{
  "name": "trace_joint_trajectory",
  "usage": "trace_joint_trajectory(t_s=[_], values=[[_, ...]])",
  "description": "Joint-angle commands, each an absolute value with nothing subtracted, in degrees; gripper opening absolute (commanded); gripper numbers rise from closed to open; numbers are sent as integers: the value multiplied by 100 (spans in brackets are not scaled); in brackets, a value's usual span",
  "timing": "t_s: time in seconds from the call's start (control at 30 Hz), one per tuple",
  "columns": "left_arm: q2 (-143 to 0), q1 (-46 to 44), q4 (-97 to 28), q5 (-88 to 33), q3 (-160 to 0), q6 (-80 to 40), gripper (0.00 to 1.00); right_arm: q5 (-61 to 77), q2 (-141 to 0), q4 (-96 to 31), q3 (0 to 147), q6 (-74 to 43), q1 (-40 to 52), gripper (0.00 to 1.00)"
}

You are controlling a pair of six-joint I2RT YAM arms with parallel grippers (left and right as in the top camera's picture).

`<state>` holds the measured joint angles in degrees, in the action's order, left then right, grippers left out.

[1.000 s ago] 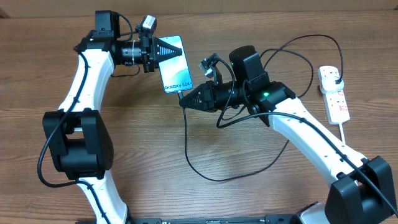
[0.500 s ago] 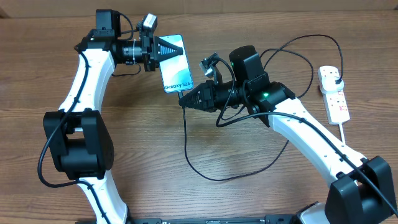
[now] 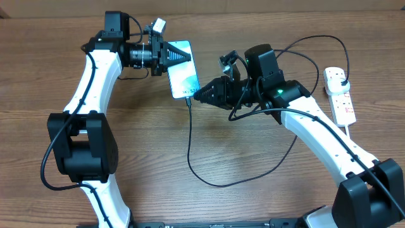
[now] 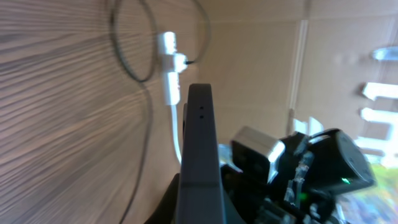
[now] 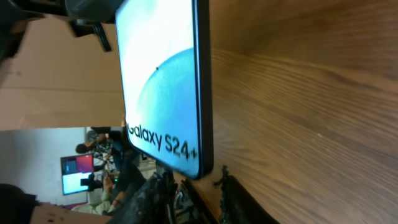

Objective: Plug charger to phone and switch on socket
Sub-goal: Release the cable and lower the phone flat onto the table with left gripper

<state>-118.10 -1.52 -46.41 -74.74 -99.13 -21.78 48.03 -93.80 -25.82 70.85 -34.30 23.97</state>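
Toward the far edge, the left gripper (image 3: 187,57) was clamped on the phone (image 3: 183,81). The right gripper (image 3: 199,95) sat at its port end by the charger (image 3: 190,136), opening and backing away; the plug was already in.
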Motion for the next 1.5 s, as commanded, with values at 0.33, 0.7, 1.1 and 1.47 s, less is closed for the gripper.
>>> trace_joint_trajectory(t_s=[0.33, 0.7, 1.1, 1.47], values=[[-11775, -148, -6281, -5103, -9953, -519, 4, 4071, -9271, -3774, 7196, -2644, 1656, 37], [-12040, -152, -6381, -4331, -9946, -246, 4, 2969, -9268, -4661, 7196, -2196, 1594, 37], [-13098, -130, -6267, -4322, -9948, 30, 4, 2674, -9268, -4838, 7196, -2069, 1592, 38], [-13417, -130, -6095, -3986, -9948, -5, 10, 2639, -9268, -4840, 7196, -2071, 1594, 38]])
